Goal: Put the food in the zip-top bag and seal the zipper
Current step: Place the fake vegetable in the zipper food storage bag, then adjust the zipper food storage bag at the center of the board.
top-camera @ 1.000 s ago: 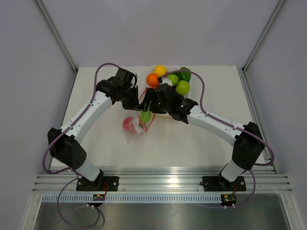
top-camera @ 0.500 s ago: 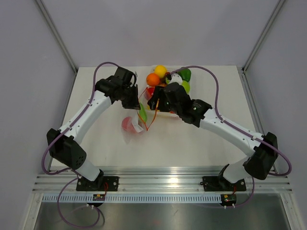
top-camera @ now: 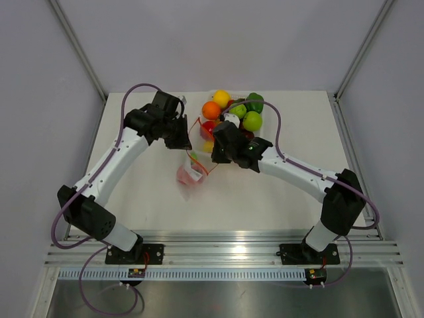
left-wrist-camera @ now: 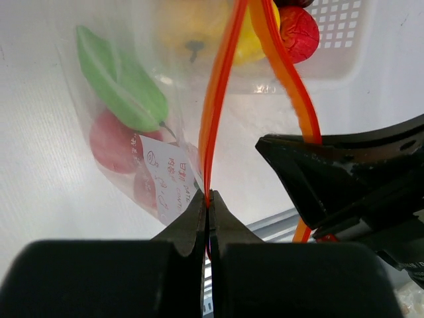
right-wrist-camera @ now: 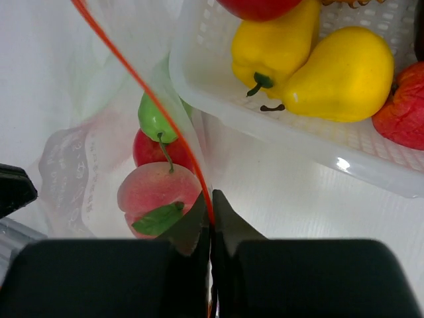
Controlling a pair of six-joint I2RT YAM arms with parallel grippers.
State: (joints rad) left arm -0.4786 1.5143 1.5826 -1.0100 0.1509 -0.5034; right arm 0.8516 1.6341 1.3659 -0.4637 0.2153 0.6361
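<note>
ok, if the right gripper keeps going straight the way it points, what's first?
Right gripper is shut on the zipper. Straight ahead is the bag wall, then probably the basket corner. Depth unclear.

White arm links (top-camera: 109,165), black joints (top-camera: 89,215), looping purple cables (top-camera: 139,85).

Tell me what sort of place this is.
Probably a robot lab test cell, not a kitchen: plain white enclosure walls, two arms bolted to an aluminium rail, and plastic toy fruit in a white tray.
</note>
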